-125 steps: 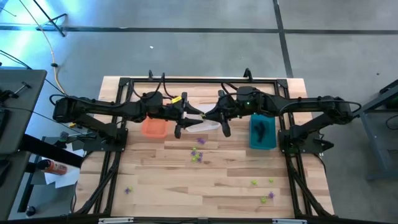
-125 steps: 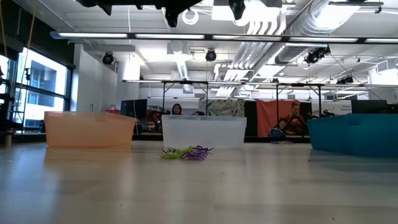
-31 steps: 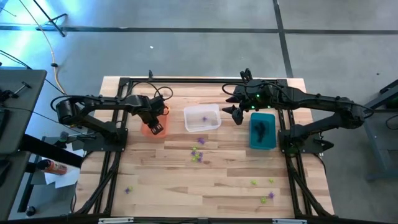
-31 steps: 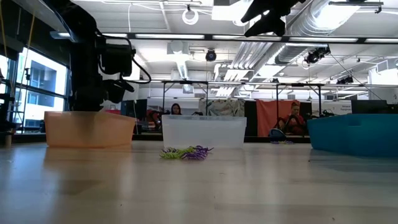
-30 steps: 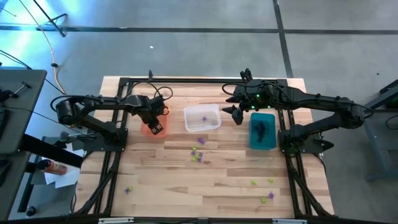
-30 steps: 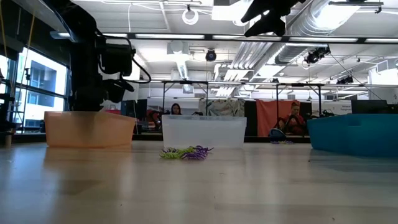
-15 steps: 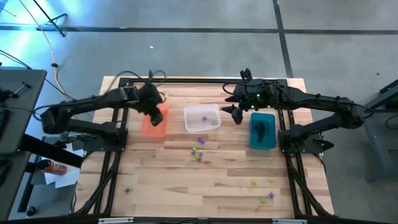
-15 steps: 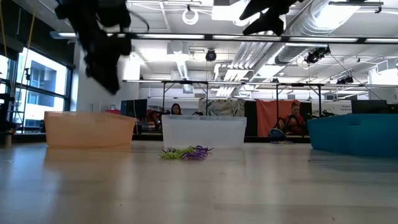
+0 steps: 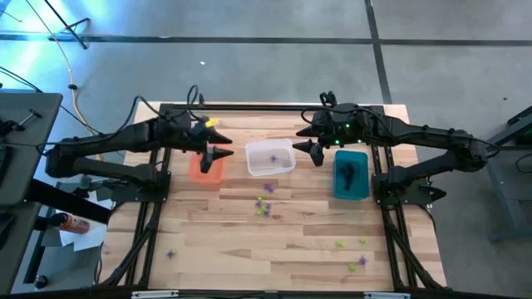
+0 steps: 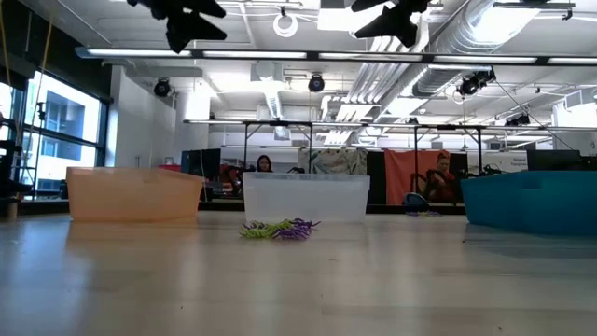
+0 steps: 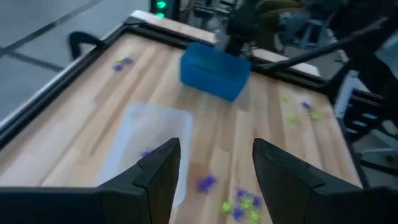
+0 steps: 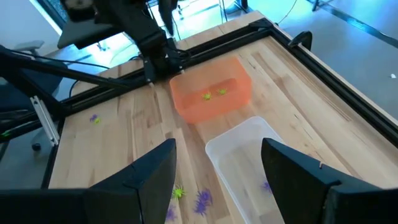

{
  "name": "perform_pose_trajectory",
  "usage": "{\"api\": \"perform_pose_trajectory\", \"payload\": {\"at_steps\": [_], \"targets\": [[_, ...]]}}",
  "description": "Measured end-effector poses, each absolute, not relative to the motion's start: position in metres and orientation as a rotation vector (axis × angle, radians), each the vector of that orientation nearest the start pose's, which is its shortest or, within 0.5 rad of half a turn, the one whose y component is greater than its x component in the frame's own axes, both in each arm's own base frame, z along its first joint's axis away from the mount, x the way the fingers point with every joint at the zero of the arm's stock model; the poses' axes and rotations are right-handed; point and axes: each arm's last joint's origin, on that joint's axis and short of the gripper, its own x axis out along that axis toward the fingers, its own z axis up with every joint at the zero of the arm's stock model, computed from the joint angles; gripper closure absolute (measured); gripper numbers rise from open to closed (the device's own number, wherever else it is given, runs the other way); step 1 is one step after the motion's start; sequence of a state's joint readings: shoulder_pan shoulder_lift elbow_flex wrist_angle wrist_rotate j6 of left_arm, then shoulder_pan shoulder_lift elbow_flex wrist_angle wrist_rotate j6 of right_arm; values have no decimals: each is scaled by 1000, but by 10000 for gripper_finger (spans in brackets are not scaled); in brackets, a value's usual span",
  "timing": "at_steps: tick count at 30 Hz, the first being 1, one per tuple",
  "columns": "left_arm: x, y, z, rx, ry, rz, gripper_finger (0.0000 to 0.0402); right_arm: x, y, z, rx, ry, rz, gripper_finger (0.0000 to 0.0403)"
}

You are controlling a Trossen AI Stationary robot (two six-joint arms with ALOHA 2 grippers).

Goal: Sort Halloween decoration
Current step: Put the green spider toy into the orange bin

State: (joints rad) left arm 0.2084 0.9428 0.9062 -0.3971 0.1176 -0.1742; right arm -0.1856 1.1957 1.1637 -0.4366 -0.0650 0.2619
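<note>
Both grippers are hanging wide and empty, we're seeing: left gripper over the orange bin, right gripper beside the clear bin; trinkets dotting the open tabletop.

Even overhead lighting from ceiling strip lamps; soft shadows on the surface. Left wrist view motion-blurred; window glare at left.

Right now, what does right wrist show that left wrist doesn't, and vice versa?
Only right wrist: the orange bin with yellow-green trinkets inside, and the left arm behind it. Only left wrist: the teal bin and the right arm above it. Both: the clear bin holding a purple trinket, loose purple and yellow-green trinkets on the wooden table, and open fingers with nothing between them.
</note>
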Motion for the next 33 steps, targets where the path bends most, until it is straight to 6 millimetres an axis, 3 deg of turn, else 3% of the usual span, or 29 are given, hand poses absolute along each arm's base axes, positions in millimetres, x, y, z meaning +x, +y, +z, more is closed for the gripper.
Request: {"api": "perform_pose_trajectory", "payload": {"at_steps": [8,17,24,33], "targets": [[239,12,298,-200,538,14,213,251,-45,356,307,469,-175,171],[302,-16,263,109,730,-188,213,248,-45,350,267,538,-170,171],[335,-15,208,142,890,-263,213,247,-45,349,263,553,-194,171],[349,-5,155,62,1063,-224,213,247,-46,349,261,554,-214,171]]}}
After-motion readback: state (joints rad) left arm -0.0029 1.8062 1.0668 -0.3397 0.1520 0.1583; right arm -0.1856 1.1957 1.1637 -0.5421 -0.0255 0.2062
